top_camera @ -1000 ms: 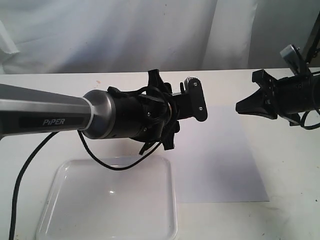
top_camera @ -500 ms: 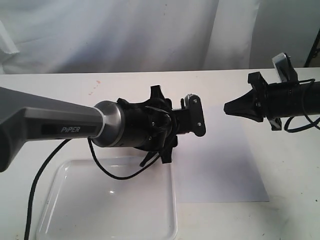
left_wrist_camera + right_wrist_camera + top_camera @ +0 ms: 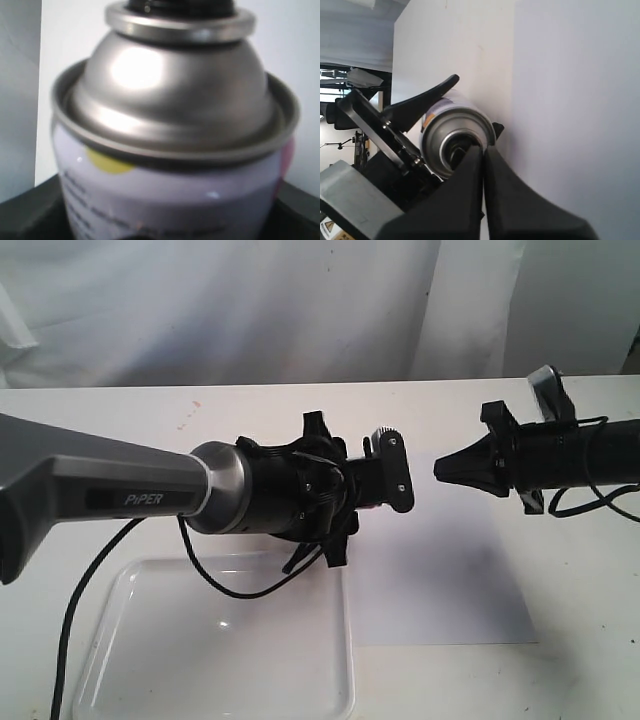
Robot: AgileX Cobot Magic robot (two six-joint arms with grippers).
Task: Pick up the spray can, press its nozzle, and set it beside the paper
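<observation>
The spray can [image 3: 170, 165] fills the left wrist view, with its silver dome [image 3: 175, 90] and the black nozzle [image 3: 180, 5] at the frame's edge. My left gripper [image 3: 390, 472] is shut on the can and holds it lying sideways above the table; its black fingers [image 3: 30, 210] show at both sides of the can's body. In the exterior view the gripper hides the can. My right gripper [image 3: 440, 468] is shut, its tip [image 3: 483, 148] pointing at the can's top [image 3: 455, 135], just in front of the nozzle [image 3: 462, 148]. The white paper [image 3: 450, 570] lies flat below both grippers.
A glossy white tray [image 3: 330, 680] with a raised rim sits at the table's front left, touching the paper's left edge. A black cable [image 3: 215, 575] hangs from the left arm over the tray. A white cloth backdrop [image 3: 250, 310] stands behind the table.
My right gripper has moved left, closing most of the gap to the held can. The left arm moved down slightly at first, then held still with the can.
</observation>
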